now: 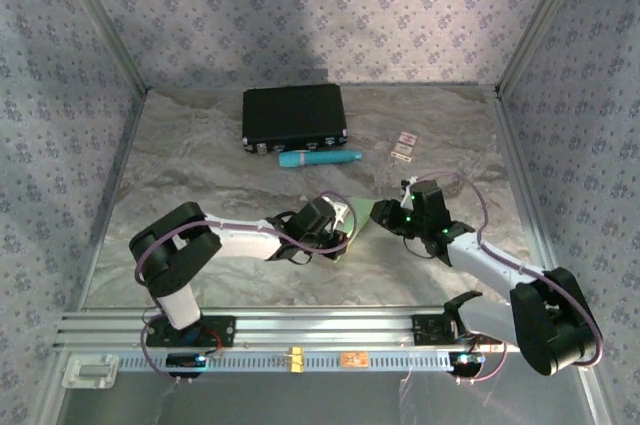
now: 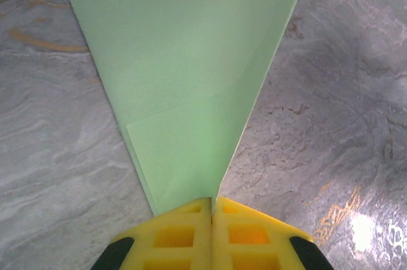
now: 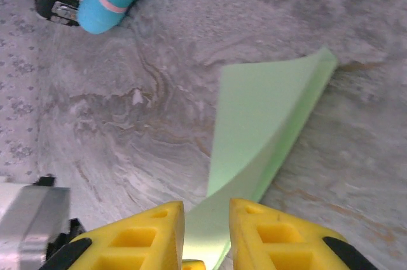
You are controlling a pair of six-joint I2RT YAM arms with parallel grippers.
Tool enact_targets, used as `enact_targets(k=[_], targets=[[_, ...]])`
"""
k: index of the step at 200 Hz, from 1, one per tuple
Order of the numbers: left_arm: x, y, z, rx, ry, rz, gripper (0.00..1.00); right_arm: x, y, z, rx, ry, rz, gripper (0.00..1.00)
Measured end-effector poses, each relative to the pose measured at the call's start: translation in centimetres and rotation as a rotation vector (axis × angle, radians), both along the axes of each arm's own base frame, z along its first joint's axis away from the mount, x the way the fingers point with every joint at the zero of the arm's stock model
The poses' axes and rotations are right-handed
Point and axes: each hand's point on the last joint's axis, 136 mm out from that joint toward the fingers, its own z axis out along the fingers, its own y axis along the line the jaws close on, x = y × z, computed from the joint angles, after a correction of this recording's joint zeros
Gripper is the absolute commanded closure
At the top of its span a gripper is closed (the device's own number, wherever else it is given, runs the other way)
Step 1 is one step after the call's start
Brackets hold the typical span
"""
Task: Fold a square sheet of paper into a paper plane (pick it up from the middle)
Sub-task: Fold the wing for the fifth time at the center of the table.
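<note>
While pale, flower-patterned walls (image 1: 300, 5) enclose the grey marbled desk (image 1: 200, 160), the thin pale green sheet of paper (image 1: 358, 217), folded to a taper, sits near the desk's middle. The left pincer (image 2: 212, 201) pinches its narrow tip; the right pincer (image 3: 206, 209) stands slightly spread, clear of its other edge.

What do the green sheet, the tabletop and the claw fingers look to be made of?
The sheet: thin matte paper, creased and curling.
The tabletop: marble-patterned, slightly glossy, likely a printed covering; a glare spot shows.
The claw fingers: yellow matte plastic, seemingly, with moulded square recesses.
</note>
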Motion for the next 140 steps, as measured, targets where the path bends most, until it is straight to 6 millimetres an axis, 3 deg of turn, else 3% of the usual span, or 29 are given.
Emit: enact_targets(k=[45, 140], targets=[[-0.5, -0.3, -0.6, 0.044, -0.006, -0.027, 1.0, -1.4, -0.8, -1.9, -0.027, 0.057, -0.007, 0.76], [-0.6, -1.3, -1.1, -0.002, 0.042, -0.02, 1.0, -2.6, 0.8, -1.8, -0.011, 0.051, 0.073, 0.84]])
